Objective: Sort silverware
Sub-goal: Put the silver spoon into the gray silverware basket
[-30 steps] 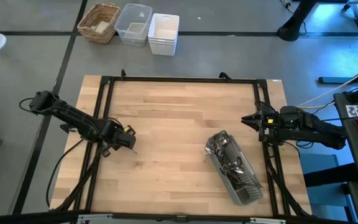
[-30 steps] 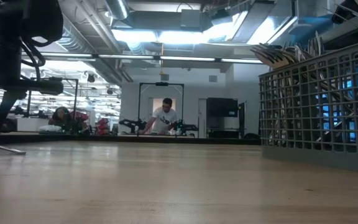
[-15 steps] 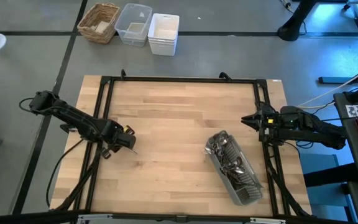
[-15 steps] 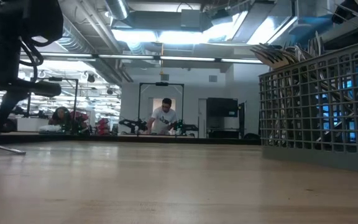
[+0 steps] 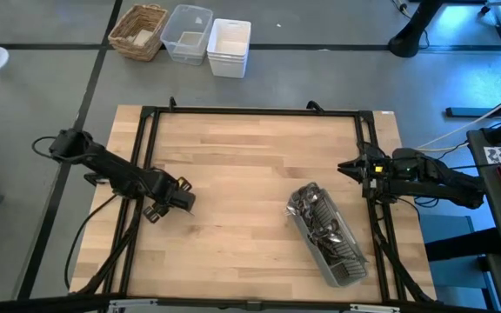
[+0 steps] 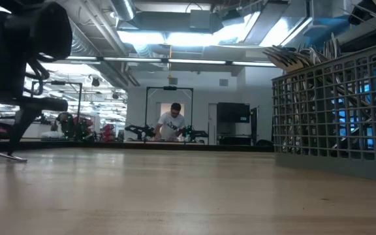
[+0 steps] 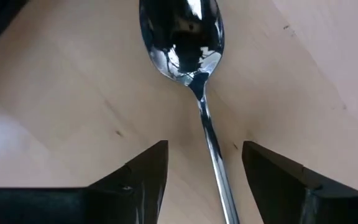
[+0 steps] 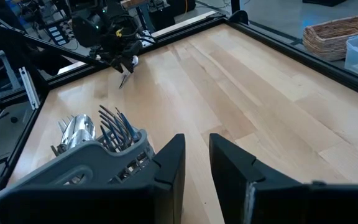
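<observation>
Bench [image 5: 250, 165] centre is bare wood, open to passage between the arms. Obstacles: the grey cutlery caddy [image 5: 329, 235] lying at the near right, packed with silverware [image 5: 316, 213]; a spoon [image 7: 188, 43] flat on the wood between the left gripper's [image 7: 204, 177] parted fingers [image 7: 145, 171], near the left edge.

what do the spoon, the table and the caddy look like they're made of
Spoon: polished metal, probably steel; its bowl mirrors the room.
Table: pale wood with a smooth matte finish, seemingly planks; grain lines and small knots show.
Caddy: grey open grid, likely moulded plastic, though coated wire can't be ruled out.
</observation>
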Robot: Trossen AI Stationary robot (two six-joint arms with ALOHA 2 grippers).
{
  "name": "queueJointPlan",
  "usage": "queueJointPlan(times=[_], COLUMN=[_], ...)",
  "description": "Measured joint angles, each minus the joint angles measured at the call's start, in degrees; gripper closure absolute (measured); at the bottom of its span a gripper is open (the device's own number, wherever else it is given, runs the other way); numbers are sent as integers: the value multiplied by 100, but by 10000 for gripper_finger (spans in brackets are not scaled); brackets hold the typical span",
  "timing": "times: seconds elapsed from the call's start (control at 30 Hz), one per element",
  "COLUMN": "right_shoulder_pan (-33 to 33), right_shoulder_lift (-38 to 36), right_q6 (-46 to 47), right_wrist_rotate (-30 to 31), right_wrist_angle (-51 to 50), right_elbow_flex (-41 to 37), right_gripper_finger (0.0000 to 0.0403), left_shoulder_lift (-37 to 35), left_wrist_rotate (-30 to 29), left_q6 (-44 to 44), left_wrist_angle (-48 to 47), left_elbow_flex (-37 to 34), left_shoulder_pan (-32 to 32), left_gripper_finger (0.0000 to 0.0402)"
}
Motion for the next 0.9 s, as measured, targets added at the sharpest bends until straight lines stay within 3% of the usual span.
queueJointPlan(times=[0.3, 0.47, 0.73, 0.9], right_shoulder_pan=[0, 0, 0, 0], right_shoulder_lift=[0, 0, 0, 0], right_q6=[0, 0, 0, 0], right_wrist_rotate=[-1, 0, -1, -2], right_wrist_angle=[2, -1, 2, 1], right_elbow_flex=[0, 0, 0, 0], right_gripper_finger=[327, 327, 327, 327], left_shoulder_lift=[171, 176, 177, 175], left_wrist_rotate=[-233, -262, -313, -357], left_q6=[81, 88, 110, 120], left_wrist_angle=[115, 158, 315, 355], left_elbow_flex=[-1, -1, 0, 5], left_shoulder_pan=[0, 0, 0, 0], left_gripper_finger=[224, 271, 382, 381])
